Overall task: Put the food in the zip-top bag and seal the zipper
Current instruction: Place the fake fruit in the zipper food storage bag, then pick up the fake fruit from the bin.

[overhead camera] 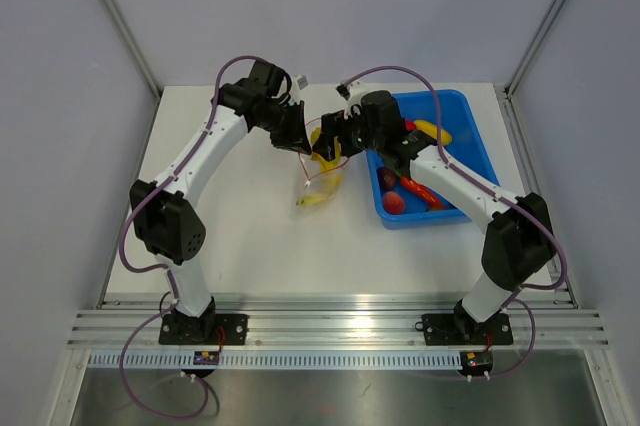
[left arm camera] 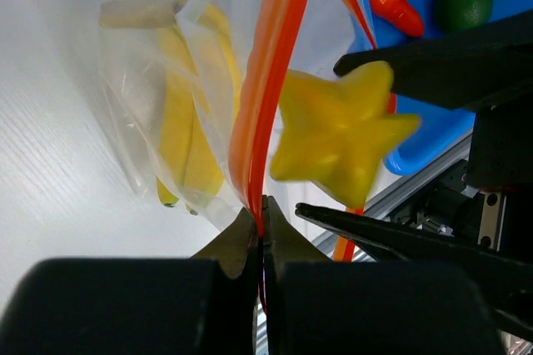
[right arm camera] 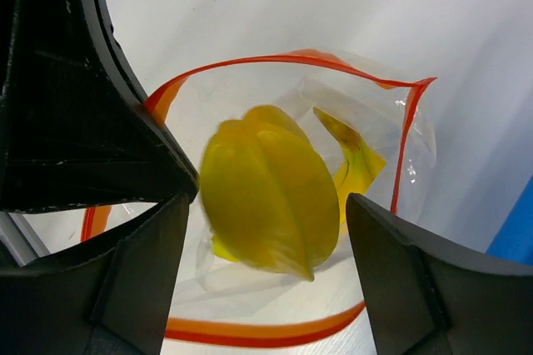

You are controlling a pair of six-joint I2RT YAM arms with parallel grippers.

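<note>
On your bench (overhead camera: 240,236), beside the blue bin (overhead camera: 470,126), the zip-top bag (overhead camera: 322,181) stands mouth-up with the banana (left arm camera: 179,134) lying inside. Your right tool (right arm camera: 268,205) stands wide over the mouth, a blurred yellow starfruit (right arm camera: 266,172) between its fingers. Your left tool (left arm camera: 262,230) pinches the zipper (left arm camera: 266,97).

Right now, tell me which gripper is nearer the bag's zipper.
Left. The left gripper is pinched shut on the zipper; the right gripper, open around a starfruit, hangs over the mouth of the zip-top bag.
</note>
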